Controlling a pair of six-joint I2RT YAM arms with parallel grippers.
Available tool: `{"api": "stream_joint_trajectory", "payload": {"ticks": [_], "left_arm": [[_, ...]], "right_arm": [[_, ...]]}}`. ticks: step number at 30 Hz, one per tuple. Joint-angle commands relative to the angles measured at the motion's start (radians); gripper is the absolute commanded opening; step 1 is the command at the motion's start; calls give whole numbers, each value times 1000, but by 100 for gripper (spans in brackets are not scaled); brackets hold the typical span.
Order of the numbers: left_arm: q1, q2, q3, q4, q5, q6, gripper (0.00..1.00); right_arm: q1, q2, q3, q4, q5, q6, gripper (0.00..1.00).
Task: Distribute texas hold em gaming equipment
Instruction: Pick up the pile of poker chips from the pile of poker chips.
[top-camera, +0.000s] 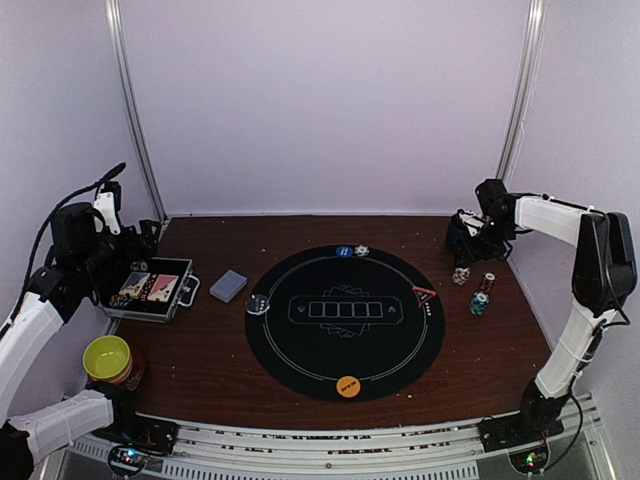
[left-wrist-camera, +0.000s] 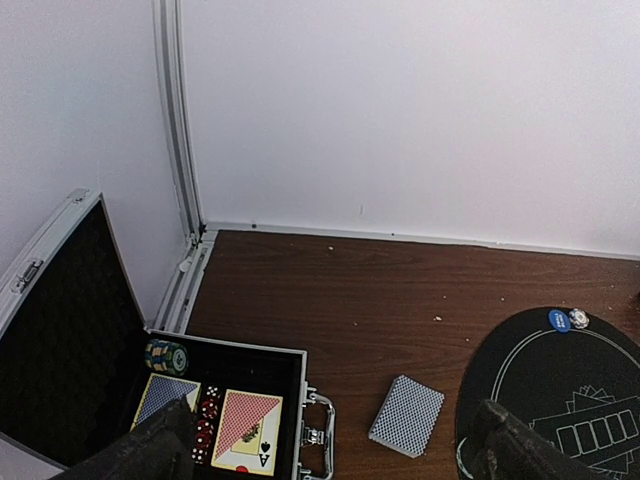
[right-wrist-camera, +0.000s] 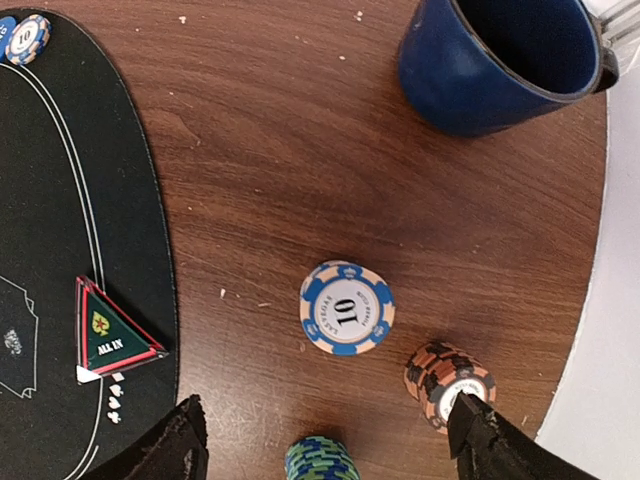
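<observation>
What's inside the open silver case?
The case holds a chip stack, red dice, a blue-backed deck and an ace-of-spades card. Whatever lies under them is hidden.

Wood-grain table (right-wrist-camera: 300, 150); glossy blue cup (right-wrist-camera: 455, 85); matt black mat (top-camera: 300, 352); chip (right-wrist-camera: 347, 308) maybe plastic.

A silver aluminium case (left-wrist-camera: 300, 357) stands open on the brown wooden table (left-wrist-camera: 400, 290), its black foam-lined lid (left-wrist-camera: 60, 330) tilted back to the left. Inside it are a green-and-yellow striped stack of chips (left-wrist-camera: 166, 356), a blue-backed card deck (left-wrist-camera: 163, 395), red dice (left-wrist-camera: 208, 410) and a red-cornered ace of spades card (left-wrist-camera: 245, 430). A grey-blue-backed deck of playing cards (left-wrist-camera: 406, 415) lies just right of the case. Further right, a black round felt mat (left-wrist-camera: 540, 380) carries a blue round button (left-wrist-camera: 559, 320) touching a pale striped chip (left-wrist-camera: 579, 318). The left gripper (left-wrist-camera: 330, 445) shows its dark fingers (left-wrist-camera: 150, 445) spread wide, with nothing gripped.
</observation>
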Motion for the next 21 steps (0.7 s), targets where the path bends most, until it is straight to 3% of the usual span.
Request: {"api": "stream_joint_trajectory", "payload": {"ticks": [1,21], "left_arm": [[9,-16,14,18,1,-1,98],[11,-13,15,18,2,1,98]], "right_arm": [[1,34,4,57,-21,0,83],[-13,161,48,102,48,46,79]]}}
